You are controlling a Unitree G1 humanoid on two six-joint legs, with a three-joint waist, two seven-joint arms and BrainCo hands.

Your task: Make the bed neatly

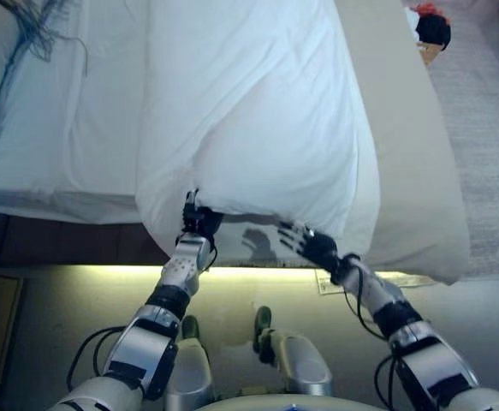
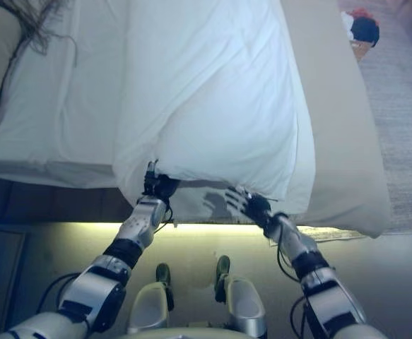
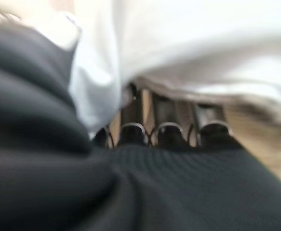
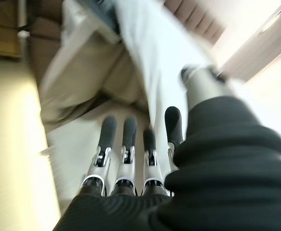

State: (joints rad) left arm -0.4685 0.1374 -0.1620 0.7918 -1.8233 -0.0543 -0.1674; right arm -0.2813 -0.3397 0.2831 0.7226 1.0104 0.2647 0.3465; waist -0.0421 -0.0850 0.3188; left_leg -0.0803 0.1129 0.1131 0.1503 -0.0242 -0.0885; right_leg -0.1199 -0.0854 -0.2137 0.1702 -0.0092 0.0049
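1. Your left hand [image 1: 199, 221] pinches the near hem of the white duvet [image 1: 258, 120], fingers curled into the cloth.
2. Your right hand [image 1: 311, 246] hangs just below that hem, fingers straight and spread, holding nothing.
3. The duvet lies across the bed [image 1: 61, 128], its near edge draped over the long side.

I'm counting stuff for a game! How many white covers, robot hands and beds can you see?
White duvet: 1
Bed: 1
Robot hands: 2, the left hand at the duvet's hanging edge, the right hand spread open just below it
Total: 4
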